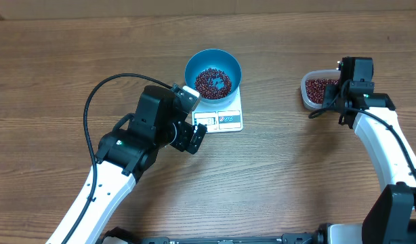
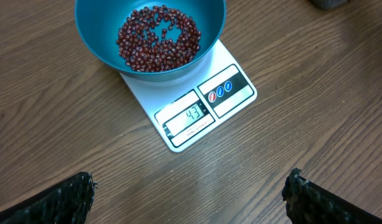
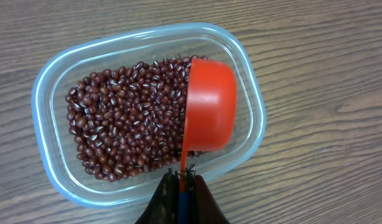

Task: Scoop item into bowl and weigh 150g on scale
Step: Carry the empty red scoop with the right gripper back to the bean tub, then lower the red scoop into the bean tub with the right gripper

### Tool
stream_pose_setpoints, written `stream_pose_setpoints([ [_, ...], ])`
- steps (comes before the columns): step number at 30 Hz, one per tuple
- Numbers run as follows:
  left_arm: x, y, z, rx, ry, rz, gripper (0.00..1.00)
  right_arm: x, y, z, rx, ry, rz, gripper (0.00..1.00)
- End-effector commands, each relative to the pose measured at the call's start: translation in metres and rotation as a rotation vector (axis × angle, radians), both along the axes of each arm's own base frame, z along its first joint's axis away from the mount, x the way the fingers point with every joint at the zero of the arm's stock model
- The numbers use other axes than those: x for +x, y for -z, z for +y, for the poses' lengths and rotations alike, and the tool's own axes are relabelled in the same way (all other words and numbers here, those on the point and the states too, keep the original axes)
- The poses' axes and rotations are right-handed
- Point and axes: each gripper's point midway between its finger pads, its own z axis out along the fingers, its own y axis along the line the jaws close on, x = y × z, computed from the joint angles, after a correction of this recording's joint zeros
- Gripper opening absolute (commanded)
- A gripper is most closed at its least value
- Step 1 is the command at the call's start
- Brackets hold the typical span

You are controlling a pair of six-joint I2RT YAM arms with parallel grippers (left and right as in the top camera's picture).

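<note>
On the right side of the table (image 1: 296, 190), the right end effector (image 3: 181, 186) is pressed together on the thin handle of a glossy red plastic scoop (image 3: 209, 106). The scoop's rounded back faces up and its rim is sunk into the small dark red-brown beans (image 3: 116, 124) filling a clear rounded-rectangular plastic container (image 3: 48, 106). More of the beans lie in a loose heap in the round, deep blue plastic bowl (image 2: 97, 37), which sits on the flat white rectangular kitchen scale (image 2: 234, 93). The display reads 43, so I'd say there is a good way to go.

The left end effector (image 2: 188, 190) hangs spread wide and empty just in front of the scale.

The beans are smooth, hard and free-rolling, so a heaped scoop tilted on the carry would likely scatter them over the wood grain. The thin-walled container looks light and could skid under a hard push. A nudge to the bowl from either arm would upset the reading.
</note>
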Motion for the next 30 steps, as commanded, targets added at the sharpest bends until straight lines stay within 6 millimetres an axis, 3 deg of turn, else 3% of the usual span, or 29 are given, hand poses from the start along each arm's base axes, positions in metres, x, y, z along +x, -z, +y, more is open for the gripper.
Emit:
stream_pose_setpoints([
  [1, 0.0, 0.001, -0.001, -0.011, -0.004, 0.008, 1.0, 0.001, -0.001, -0.004, -0.027, -0.012, 0.002, 0.04],
  [14, 0.001, 0.001, -0.001, -0.009, -0.005, 0.007, 1.0, 0.008, -0.006, -0.005, -0.033, -0.015, -0.029, 0.04],
  [19, 0.001, 0.001, -0.001, -0.009, -0.005, 0.008, 1.0, 0.01, -0.006, -0.005, -0.08, -0.091, -0.01, 0.04],
  [30, 0.001, 0.001, -0.001, -0.009, -0.005, 0.008, 1.0, 0.002, 0.011, -0.005, -0.076, -0.101, 0.062, 0.04],
])
